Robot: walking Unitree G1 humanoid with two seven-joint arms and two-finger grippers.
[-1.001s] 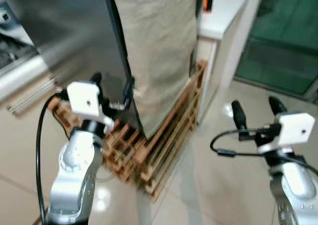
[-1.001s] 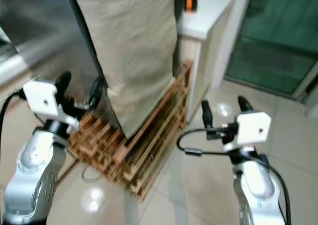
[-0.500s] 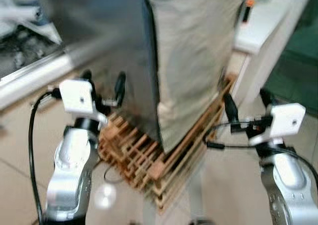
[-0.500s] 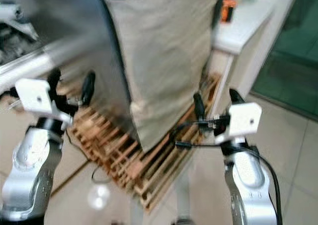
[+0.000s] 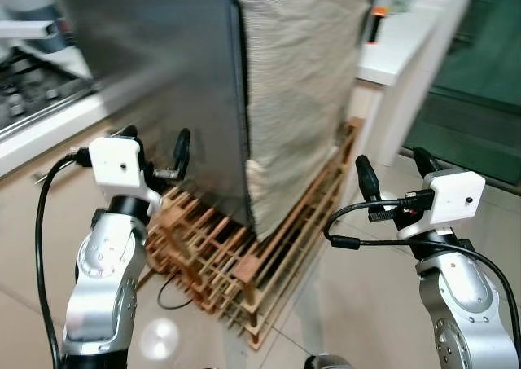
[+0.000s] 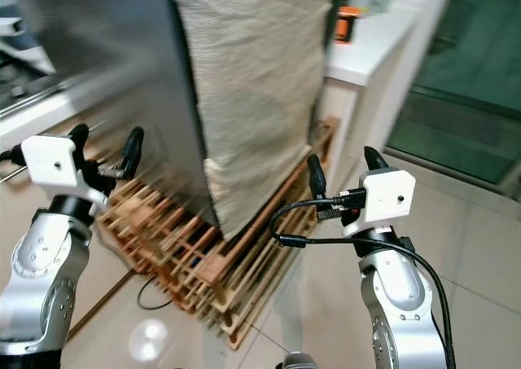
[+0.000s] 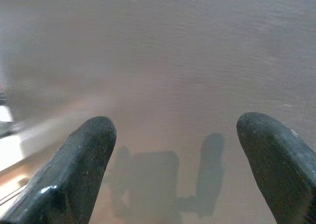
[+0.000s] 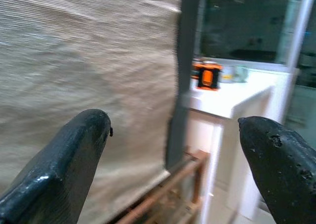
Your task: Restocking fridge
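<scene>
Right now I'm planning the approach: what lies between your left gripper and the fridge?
Nothing. In the left wrist view the left gripper faces the fridge's bare grey side, with its shadow cast there.

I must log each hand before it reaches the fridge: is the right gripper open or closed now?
Open. The right gripper has its two black fingers wide apart with nothing between them, facing the beige cloth.

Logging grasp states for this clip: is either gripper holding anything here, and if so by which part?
Nothing is held. The left gripper is open, close in front of the fridge's steel side; the right gripper is open in the air near the cloth cover.
</scene>
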